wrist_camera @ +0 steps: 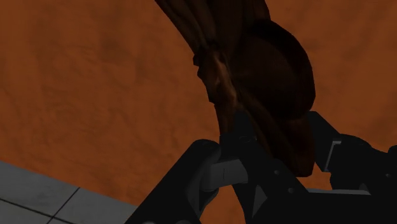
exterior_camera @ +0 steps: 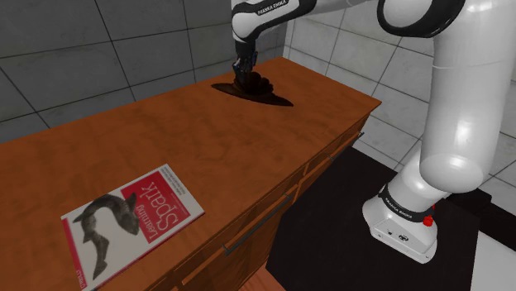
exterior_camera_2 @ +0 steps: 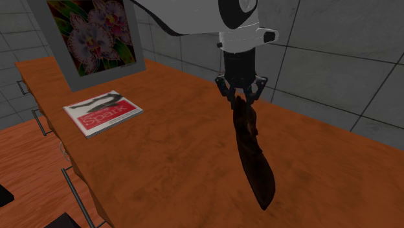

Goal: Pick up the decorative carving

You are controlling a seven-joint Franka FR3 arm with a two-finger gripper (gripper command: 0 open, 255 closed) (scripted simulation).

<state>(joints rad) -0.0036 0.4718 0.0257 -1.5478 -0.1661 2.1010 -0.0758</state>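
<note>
The decorative carving (exterior_camera: 258,83) is a dark brown, long, lumpy piece lying on the wooden dresser top (exterior_camera: 207,149) near the tiled wall. My black gripper (exterior_camera: 243,71) comes down onto its end nearest the wall. In the second exterior view the fingers of the gripper (exterior_camera_2: 241,97) pinch the carving (exterior_camera_2: 254,152) at its narrow upper end. In the wrist view the carving (wrist_camera: 267,76) runs between the two fingers of the gripper (wrist_camera: 275,130), and both touch its sides. It looks to be at or just above the surface.
A book with a red and white cover and a fish drawing (exterior_camera: 132,221) lies far from the carving at the dresser's other end. A framed flower picture (exterior_camera_2: 97,35) leans behind the book (exterior_camera_2: 103,111). The dresser's front edge has drawer handles (exterior_camera: 258,221). My stand (exterior_camera: 401,219) is on the floor.
</note>
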